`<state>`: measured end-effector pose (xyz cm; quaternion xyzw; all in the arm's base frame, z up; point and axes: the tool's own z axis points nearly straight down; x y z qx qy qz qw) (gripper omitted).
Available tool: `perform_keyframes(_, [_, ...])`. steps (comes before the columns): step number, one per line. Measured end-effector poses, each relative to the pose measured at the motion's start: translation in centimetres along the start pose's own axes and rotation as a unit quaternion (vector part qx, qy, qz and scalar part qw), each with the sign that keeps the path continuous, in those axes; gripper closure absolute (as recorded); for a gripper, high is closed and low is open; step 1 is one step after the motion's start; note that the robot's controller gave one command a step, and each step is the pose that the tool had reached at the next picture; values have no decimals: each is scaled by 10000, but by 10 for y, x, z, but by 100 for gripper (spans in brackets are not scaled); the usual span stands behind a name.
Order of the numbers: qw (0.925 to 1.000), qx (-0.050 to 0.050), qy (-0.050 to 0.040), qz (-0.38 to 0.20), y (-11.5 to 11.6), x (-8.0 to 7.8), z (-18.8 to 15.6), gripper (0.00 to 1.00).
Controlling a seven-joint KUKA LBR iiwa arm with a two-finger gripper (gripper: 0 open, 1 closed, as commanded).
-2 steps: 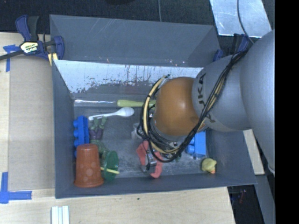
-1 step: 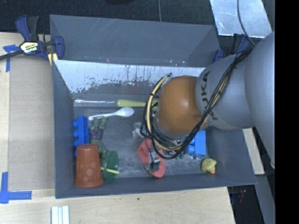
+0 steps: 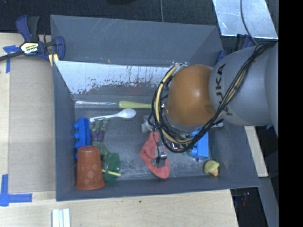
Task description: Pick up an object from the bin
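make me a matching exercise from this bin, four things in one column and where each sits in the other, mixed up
Things
1. orange-brown plastic cup
2. white plastic spoon
3. small yellow rounded toy
4. red soft floppy thing

Places
a. lower right of the view, by the wall
b. middle of the floor, under the hand
c. lower left corner of the view
d. left of middle, toward the far wall

Pairs: 1-c, 2-d, 3-a, 4-b
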<state>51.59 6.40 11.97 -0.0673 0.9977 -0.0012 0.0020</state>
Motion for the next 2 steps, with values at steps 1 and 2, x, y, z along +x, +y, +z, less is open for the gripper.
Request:
perform_keyframes(1, [9981, 11, -20, -614, -54, 17, 42, 0])
perform_keyframes(2, [9897, 6, -118, -1425, -45, -10, 47, 100])
